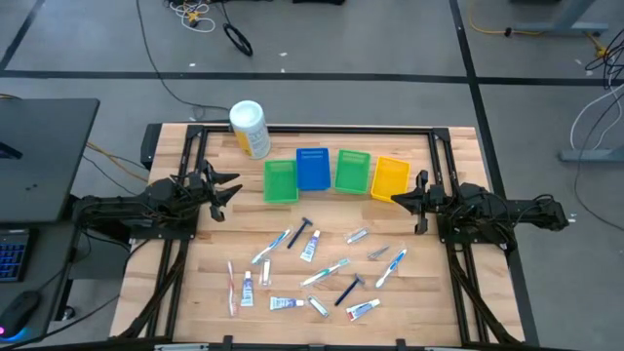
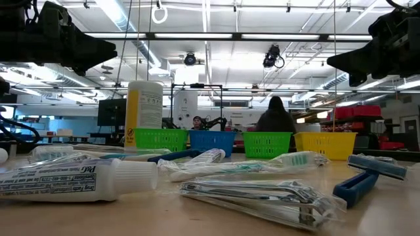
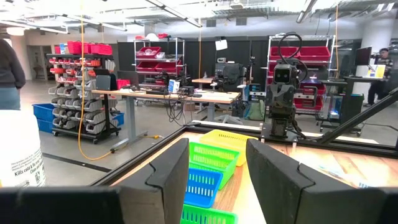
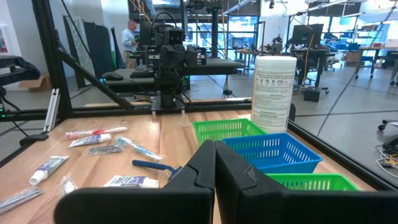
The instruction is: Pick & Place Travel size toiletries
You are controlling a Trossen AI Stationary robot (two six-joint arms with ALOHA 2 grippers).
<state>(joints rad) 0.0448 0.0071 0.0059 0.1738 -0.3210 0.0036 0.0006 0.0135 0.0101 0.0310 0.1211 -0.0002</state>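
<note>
The travel size toiletries (image 1: 312, 263) lie scattered on the near half of the wooden table: small white toothpaste tubes (image 2: 72, 180), blue-white toothbrushes (image 4: 140, 149), razors (image 2: 367, 174) and silvery packets (image 2: 262, 196). My left gripper (image 1: 234, 190) hovers open above the table's left side, level with the bins, its fingers (image 3: 174, 174) pointing toward the right arm. My right gripper (image 1: 398, 198) hovers shut at the right side, next to the yellow bin, fingers (image 4: 205, 168) pointing toward the left arm. Neither touches anything.
A row of bins stands at the far middle: green (image 1: 280, 180), blue (image 1: 313, 168), green (image 1: 353, 170), yellow (image 1: 390, 177). A big white canister with a yellow label (image 1: 249, 127) stands at the far left. A black frame (image 1: 312, 130) runs along the table's edges. People show in the room beyond.
</note>
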